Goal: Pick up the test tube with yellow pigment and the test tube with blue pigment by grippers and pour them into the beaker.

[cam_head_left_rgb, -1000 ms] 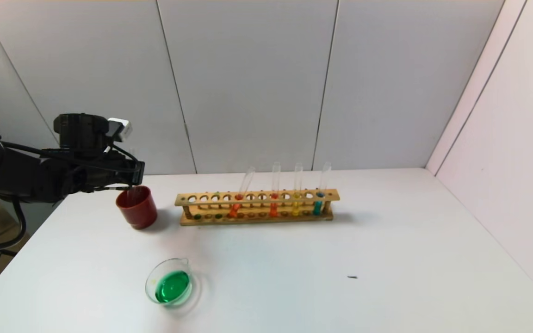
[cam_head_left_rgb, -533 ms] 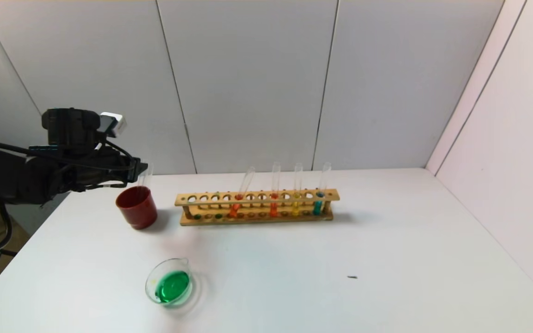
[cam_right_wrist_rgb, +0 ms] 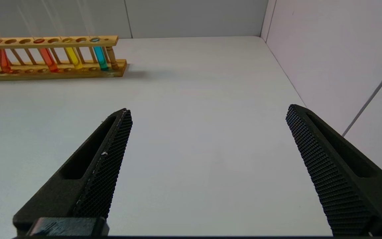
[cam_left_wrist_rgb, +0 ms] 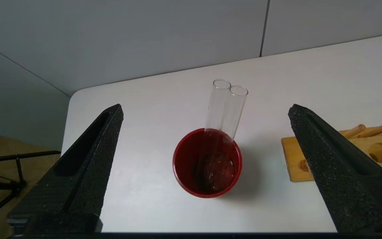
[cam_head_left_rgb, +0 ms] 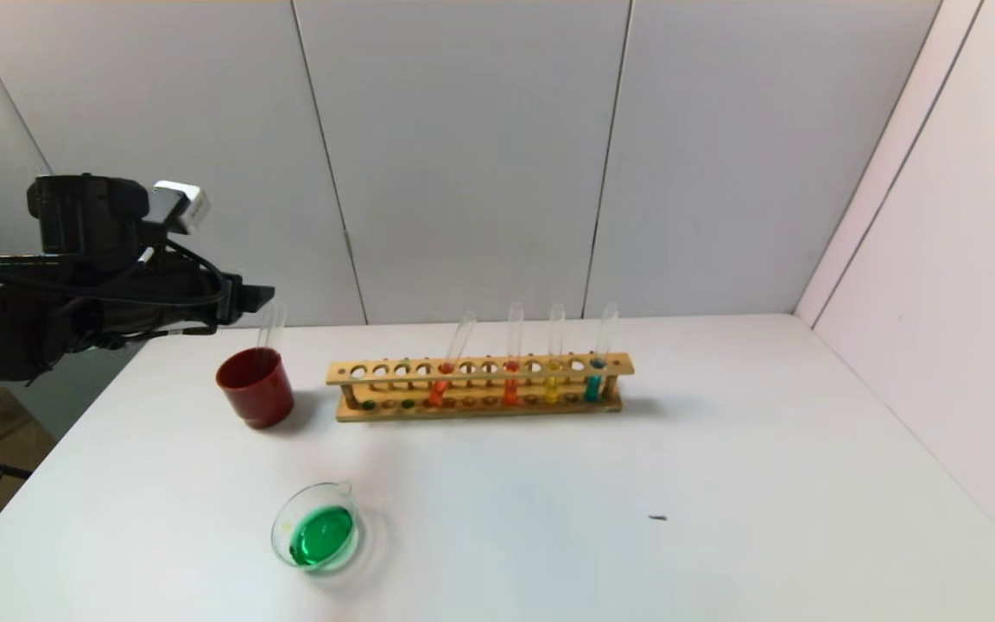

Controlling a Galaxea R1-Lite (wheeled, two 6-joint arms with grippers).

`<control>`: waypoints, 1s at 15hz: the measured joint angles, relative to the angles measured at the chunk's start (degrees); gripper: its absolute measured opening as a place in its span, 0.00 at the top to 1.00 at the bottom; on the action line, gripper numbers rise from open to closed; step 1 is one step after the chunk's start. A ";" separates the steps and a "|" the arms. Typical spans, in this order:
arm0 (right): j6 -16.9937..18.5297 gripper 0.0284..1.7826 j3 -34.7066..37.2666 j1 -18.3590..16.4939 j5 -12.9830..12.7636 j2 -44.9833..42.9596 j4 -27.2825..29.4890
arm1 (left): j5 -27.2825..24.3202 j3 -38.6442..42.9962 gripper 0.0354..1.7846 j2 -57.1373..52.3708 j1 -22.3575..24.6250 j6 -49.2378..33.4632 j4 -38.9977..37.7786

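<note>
Above the table's (cam_head_left_rgb: 722, 484) far left corner, hovering with jaws spread wide and empty: left gripper (cam_head_left_rgb: 251, 298), just over the dark red cup (cam_head_left_rgb: 256, 386) holding two empty clear tubes (cam_left_wrist_rgb: 225, 109). In the wooden rack (cam_head_left_rgb: 480, 370), standing upright side by side: yellow test tube (cam_head_left_rgb: 554, 363) and blue test tube (cam_head_left_rgb: 597, 367). Nearer the front, sitting apart: beaker (cam_head_left_rgb: 318, 529) holding green liquid. Over the table's right side, gaping empty too: right gripper (cam_right_wrist_rgb: 207, 116).

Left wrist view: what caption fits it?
Open left gripper above a red cup holding two empty test tubes.
</note>
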 joint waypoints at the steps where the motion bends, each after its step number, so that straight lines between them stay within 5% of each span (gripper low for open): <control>1: 0.00 0.05 0.00 0.00 0.00 0.00 0.00 | 0.04 1.17 0.02 -1.87 0.21 0.04 0.15; 8: 0.00 0.05 0.00 0.02 0.00 0.00 0.00 | -2.49 15.54 0.02 -22.54 6.36 -0.60 1.06; 15: 0.00 0.05 0.00 0.00 0.00 0.00 0.00 | -10.70 26.21 0.02 -51.13 11.24 -0.90 17.13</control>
